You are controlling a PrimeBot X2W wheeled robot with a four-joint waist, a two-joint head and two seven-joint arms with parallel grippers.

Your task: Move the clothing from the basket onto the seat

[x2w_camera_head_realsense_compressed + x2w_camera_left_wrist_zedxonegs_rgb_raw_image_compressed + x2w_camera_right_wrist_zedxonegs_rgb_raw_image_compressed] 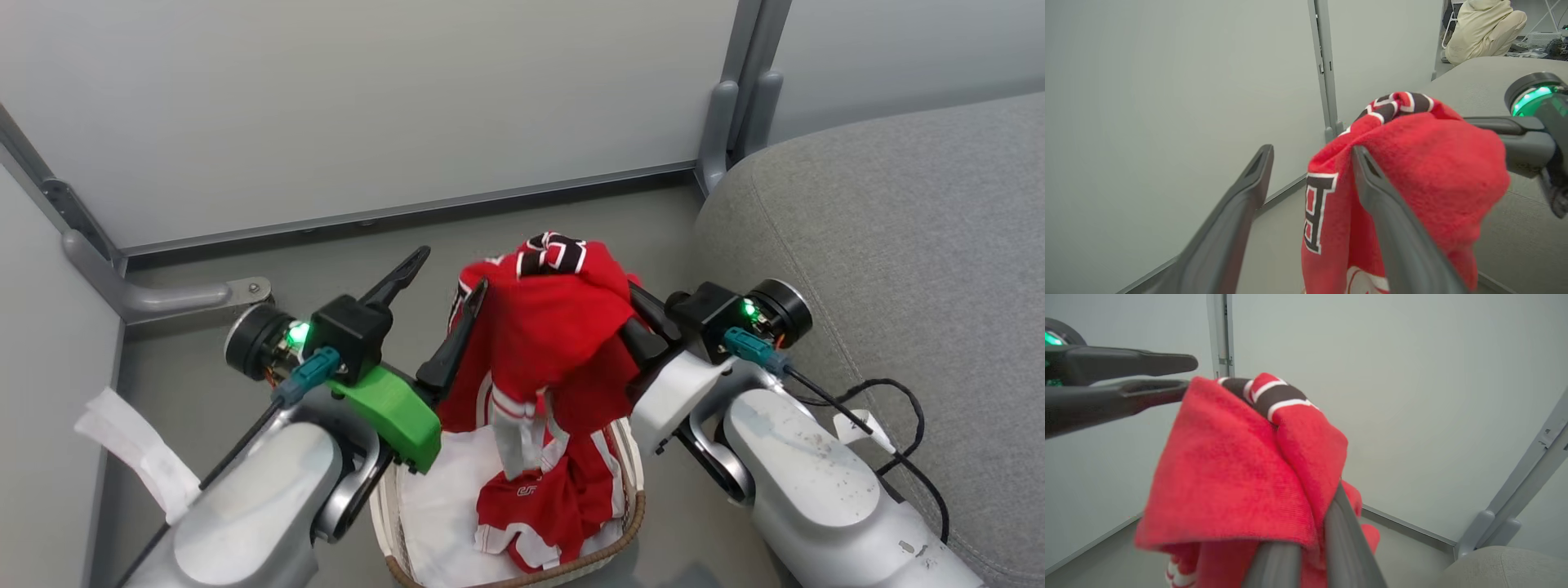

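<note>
Hanging from the right gripper (635, 327): one bunch of red clothing (547, 327), held up above the basket (630, 510), black-and-white numerals on top. Its tail drops into the basket, where more red cloth with white stripes lies crumpled on one white liner sheet (437, 490). One garment or two: cannot tell, the folds run together.

Right gripper: two fingers pressed together on the cloth, tips buried in it. The right wrist view shows both fingers side by side under the red fold.

Left gripper (451, 273): two fingers spread wide, nothing between them. The finger on the jersey side touches the left edge of the lifted bunch; the outer finger stands apart from it.

One basket, on the grey floor (180, 376), between the two forearms.

One seat (882, 245), grey, just right of the basket. All the red cloth is over or in the basket.

One black cable (898, 400) lies on the seat's near edge, beside the right forearm.
</note>
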